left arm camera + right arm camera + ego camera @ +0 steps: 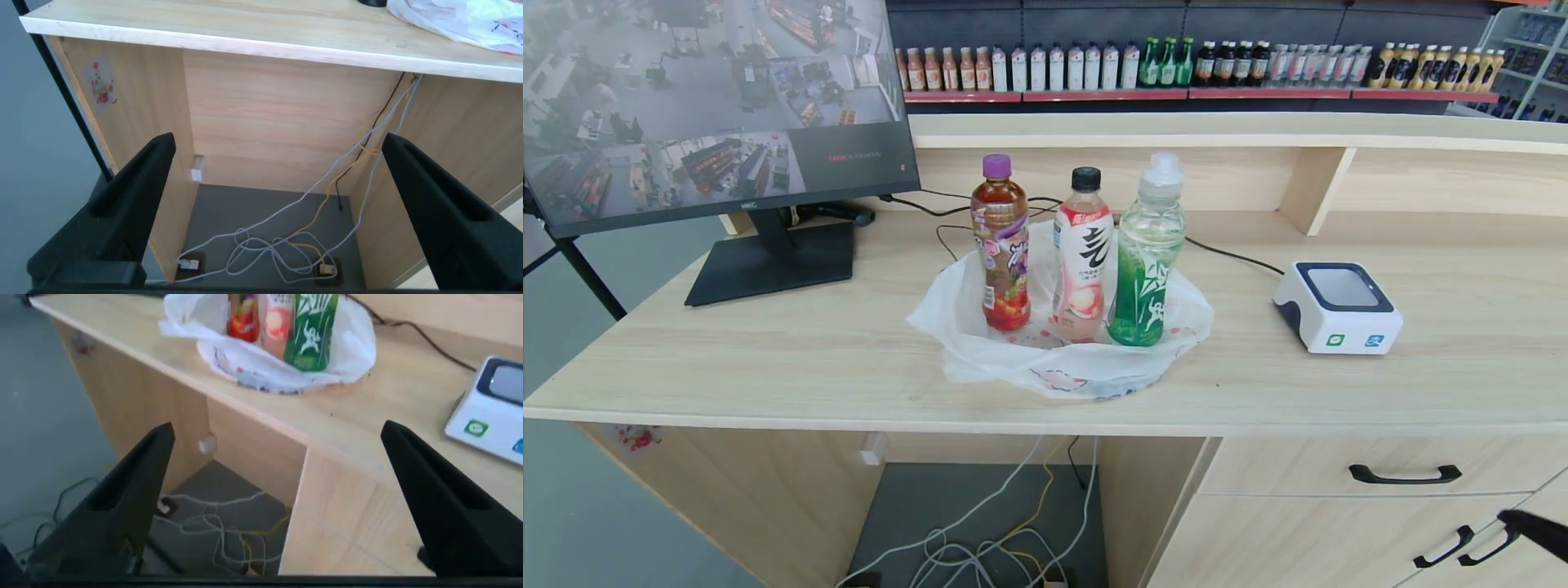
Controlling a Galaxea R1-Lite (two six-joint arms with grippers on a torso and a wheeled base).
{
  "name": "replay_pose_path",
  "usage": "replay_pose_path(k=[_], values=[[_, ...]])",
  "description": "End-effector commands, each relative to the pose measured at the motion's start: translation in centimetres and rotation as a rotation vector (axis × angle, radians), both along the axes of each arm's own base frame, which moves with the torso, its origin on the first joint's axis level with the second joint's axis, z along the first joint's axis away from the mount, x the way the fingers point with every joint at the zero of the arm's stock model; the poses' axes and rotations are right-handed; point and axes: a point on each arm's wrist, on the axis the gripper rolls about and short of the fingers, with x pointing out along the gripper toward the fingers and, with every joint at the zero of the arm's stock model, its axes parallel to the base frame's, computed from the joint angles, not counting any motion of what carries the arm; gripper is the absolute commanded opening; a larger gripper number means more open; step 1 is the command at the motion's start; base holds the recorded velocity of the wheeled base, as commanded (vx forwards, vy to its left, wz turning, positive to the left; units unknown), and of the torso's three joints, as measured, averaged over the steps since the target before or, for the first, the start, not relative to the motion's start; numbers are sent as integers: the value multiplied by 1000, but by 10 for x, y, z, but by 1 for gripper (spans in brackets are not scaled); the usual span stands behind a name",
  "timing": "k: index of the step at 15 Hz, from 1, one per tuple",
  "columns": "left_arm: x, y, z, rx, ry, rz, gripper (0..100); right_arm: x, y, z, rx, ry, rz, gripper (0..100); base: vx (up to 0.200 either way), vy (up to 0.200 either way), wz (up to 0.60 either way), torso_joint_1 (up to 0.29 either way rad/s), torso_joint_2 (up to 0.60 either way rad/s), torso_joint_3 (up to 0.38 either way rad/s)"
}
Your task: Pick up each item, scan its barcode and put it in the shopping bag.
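— Where are the bottles?
— The purple-capped bottle (1001,245), black-capped bottle (1083,257) and green bottle (1147,261) stand upright in the shopping bag (1054,367), which seems slumped flat on the counter (768,351). The scanner (1338,306) sits at its three o'clock.
— Grippers?
— The left gripper (278,147) and right gripper (278,433) are spread wide, empty, low before the counter.

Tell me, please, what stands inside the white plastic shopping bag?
Three upright bottles: a purple-capped red bottle, a black-capped pink bottle, a clear green-labelled bottle. They cover only part of the floor of the bag.
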Motion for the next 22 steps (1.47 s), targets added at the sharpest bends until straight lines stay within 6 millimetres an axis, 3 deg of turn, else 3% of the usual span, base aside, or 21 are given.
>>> replay_pose_path(k=[1, 3, 5, 9, 11, 14, 17, 22], values=[[0, 0, 0, -1, 0, 0, 100, -35, -24, -26, -15, -28, 25, 100, 0, 0, 0, 0, 0, 0], [0, 0, 0, -1, 0, 0, 100, -43, -30, -42, -28, -13, 26, 100, 0, 0, 0, 0, 0, 0], [0, 0, 0, 1, 0, 0, 100, -44, -31, -43, -17, -9, 2, 100, 0, 0, 0, 0, 0, 0], [0, 0, 0, 1, 0, 0, 100, -49, -31, -45, -31, 3, -166, 100, 0, 0, 0, 0, 0, 0], [0, 0, 0, 1, 0, 0, 100, -49, -27, -45, -29, 19, -373, 100, 0, 0, 0, 0, 0, 0], [0, 0, 0, 1, 0, 0, 100, -49, -27, -44, -25, 24, -397, 100, 0, 0, 0, 0, 0, 0], [0, 0, 0, 1, 0, 0, 100, -46, -24, -44, 4, 86, -578, 100, 0, 0, 0, 0, 0, 0], [0, 0, 0, 1, 0, 0, 100, -51, -24, -45, 49, 33, -573, 100, 0, 0, 0, 0, 0, 0]])
